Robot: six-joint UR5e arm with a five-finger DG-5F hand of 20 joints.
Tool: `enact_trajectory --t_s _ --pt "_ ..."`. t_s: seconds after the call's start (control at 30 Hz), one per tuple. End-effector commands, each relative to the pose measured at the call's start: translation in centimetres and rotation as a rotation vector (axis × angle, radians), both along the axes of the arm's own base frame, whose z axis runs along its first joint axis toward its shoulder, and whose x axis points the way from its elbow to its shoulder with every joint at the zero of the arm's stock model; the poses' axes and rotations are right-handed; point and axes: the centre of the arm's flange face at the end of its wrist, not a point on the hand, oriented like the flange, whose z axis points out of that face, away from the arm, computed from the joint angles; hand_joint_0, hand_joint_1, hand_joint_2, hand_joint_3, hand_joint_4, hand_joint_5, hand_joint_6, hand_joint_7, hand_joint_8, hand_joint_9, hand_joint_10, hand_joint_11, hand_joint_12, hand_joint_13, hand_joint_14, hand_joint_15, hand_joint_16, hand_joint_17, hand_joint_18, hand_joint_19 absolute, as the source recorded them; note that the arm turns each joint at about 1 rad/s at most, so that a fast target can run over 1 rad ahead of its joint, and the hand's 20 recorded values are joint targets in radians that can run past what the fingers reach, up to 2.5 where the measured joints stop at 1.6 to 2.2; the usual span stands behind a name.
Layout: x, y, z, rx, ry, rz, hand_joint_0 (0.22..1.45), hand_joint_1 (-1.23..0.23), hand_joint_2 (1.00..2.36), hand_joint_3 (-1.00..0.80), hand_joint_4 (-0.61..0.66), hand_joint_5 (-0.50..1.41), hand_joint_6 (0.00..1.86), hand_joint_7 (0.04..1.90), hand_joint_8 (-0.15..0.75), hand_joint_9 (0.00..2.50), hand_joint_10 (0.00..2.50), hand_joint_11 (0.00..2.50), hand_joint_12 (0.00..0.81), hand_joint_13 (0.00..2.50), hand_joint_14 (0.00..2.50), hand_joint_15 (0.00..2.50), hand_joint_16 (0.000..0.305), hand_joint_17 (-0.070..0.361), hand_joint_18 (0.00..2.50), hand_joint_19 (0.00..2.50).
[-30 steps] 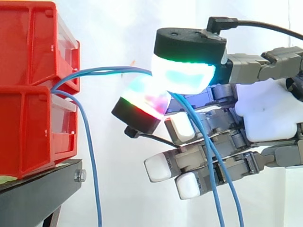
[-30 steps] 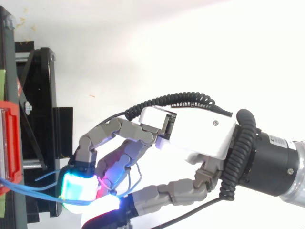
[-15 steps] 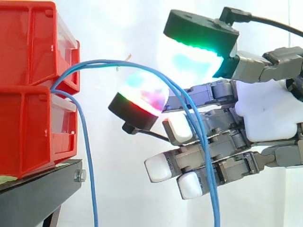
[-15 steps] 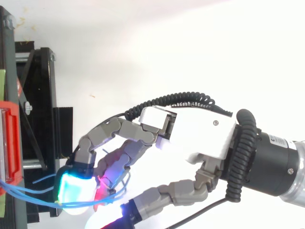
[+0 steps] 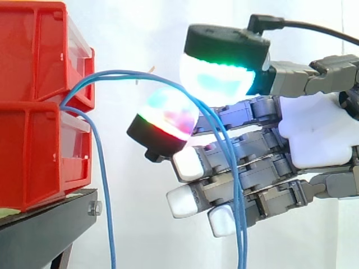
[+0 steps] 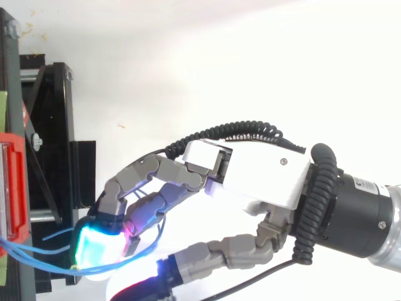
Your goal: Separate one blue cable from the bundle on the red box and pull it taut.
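Two thin blue cables (image 5: 123,73) leave the stacked red bins (image 5: 39,106) at the left, arc over to my hand (image 5: 314,134) and drop slack in front of its lower fingers. They pass between the green-white thumb pad (image 5: 221,78) and a multicoloured fingertip pad (image 5: 168,120), which close on them. A third blue cable (image 5: 104,185) hangs straight down beside the bins. From above, the cables (image 6: 37,266) run from the red bin (image 6: 12,188) to the glowing cyan pad (image 6: 97,248).
The bins sit on a black stand (image 5: 45,224), whose frame (image 6: 50,125) lies left of the hand in the top view. A white curtain is behind. The arm reaches in from the right.
The thumb pad, lifted half a second ago, has come back down toward the multicoloured pad. The lower fingers have stretched a little leftward. The cables hang more vertically.
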Motion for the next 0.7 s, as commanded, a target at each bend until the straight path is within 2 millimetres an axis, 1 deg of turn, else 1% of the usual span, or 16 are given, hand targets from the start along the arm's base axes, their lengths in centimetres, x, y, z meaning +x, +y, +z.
enact_trajectory --t_s 0.0,0.03,0.07,0.1,0.13,0.17,0.23,0.27,0.33,0.4,0.43,0.5,0.53,0.57,0.63,0.67 --pt "0.01 -0.01 0.02 0.0 0.0 -0.001 0.49 -0.81 1.0 -0.5 0.08 -0.1 0.88 0.77 0.274 0.92 0.02 0.48 0.362 0.71 0.02 0.46 0.051 0.115 0.67 0.62" --pt "0.01 0.01 0.01 0.0 0.0 0.0 0.49 -0.8 1.0 -0.5 0.08 -0.1 0.88 0.77 0.274 0.92 0.02 0.48 0.363 0.71 0.02 0.46 0.051 0.115 0.67 0.62" --pt "0.01 0.01 0.01 0.0 0.0 0.0 0.46 -0.74 1.0 -0.5 0.09 -0.09 0.87 0.78 0.291 0.96 0.02 0.48 0.375 0.73 0.02 0.45 0.053 0.12 0.68 0.62" --pt "0.01 0.01 0.01 0.0 0.0 0.0 0.46 -0.65 1.0 -0.5 0.09 -0.09 0.87 0.79 0.29 0.97 0.02 0.47 0.378 0.74 0.02 0.46 0.054 0.122 0.69 0.63" --pt "0.01 0.01 0.01 0.0 0.0 0.0 0.46 -0.62 1.0 -0.5 0.09 -0.09 0.87 0.79 0.29 0.97 0.02 0.47 0.378 0.73 0.02 0.45 0.054 0.122 0.68 0.63" --pt "-0.02 0.0 -0.05 0.0 0.001 0.0 0.5 -0.5 1.0 -0.5 0.07 -0.08 0.86 0.83 0.282 0.98 0.02 0.48 0.369 0.72 0.02 0.47 0.051 0.116 0.63 0.67" --pt "0.01 0.01 0.01 0.0 0.0 0.0 0.53 -0.46 1.0 -0.45 0.06 -0.09 0.86 0.84 0.276 0.97 0.02 0.47 0.361 0.7 0.02 0.47 0.05 0.112 0.6 0.68" --pt "0.01 0.01 0.01 0.0 0.0 0.0 0.53 -0.47 1.01 -0.41 0.06 -0.09 0.86 0.85 0.278 0.98 0.02 0.48 0.36 0.7 0.02 0.48 0.049 0.111 0.59 0.69" --pt "0.01 0.01 0.01 0.0 0.0 0.0 0.54 -0.51 1.01 -0.38 0.06 -0.09 0.86 0.86 0.278 0.98 0.02 0.48 0.361 0.7 0.02 0.47 0.049 0.111 0.59 0.69" --pt "0.01 0.01 0.01 0.0 0.0 0.0 0.54 -0.62 1.01 -0.31 0.06 -0.1 0.87 0.87 0.283 0.97 0.02 0.49 0.36 0.7 0.02 0.47 0.049 0.11 0.6 0.68" --pt "0.01 0.01 0.01 0.0 0.0 0.0 0.54 -0.63 1.01 -0.3 0.06 -0.1 0.87 0.88 0.283 0.98 0.02 0.49 0.362 0.7 0.02 0.47 0.049 0.11 0.6 0.68" --pt "-0.02 0.0 -0.05 0.0 0.001 0.0 0.56 -0.71 1.02 -0.24 0.06 -0.1 0.88 0.89 0.281 0.97 0.02 0.5 0.358 0.72 0.02 0.47 0.048 0.108 0.62 0.66" --pt "0.01 0.02 0.01 0.0 0.0 0.002 0.56 -0.72 1.02 -0.23 0.06 -0.1 0.88 0.89 0.279 0.97 0.02 0.5 0.359 0.71 0.02 0.47 0.048 0.108 0.62 0.67" --pt "0.01 0.01 0.01 0.0 0.0 0.0 0.58 -0.78 1.02 -0.2 0.08 -0.11 0.91 0.82 0.298 0.98 0.02 0.52 0.377 0.73 0.02 0.46 0.052 0.117 0.66 0.64" --pt "0.01 0.02 0.01 0.0 0.0 0.002 0.6 -0.8 1.02 -0.17 0.05 -0.12 0.92 0.82 0.291 0.97 0.02 0.52 0.366 0.73 0.02 0.46 0.05 0.112 0.65 0.64" --pt "0.01 -0.01 0.02 0.0 0.0 -0.001 0.62 -0.81 1.02 -0.16 0.0 -0.13 0.94 0.79 0.282 0.95 0.02 0.53 0.362 0.72 0.02 0.46 0.049 0.11 0.66 0.63"
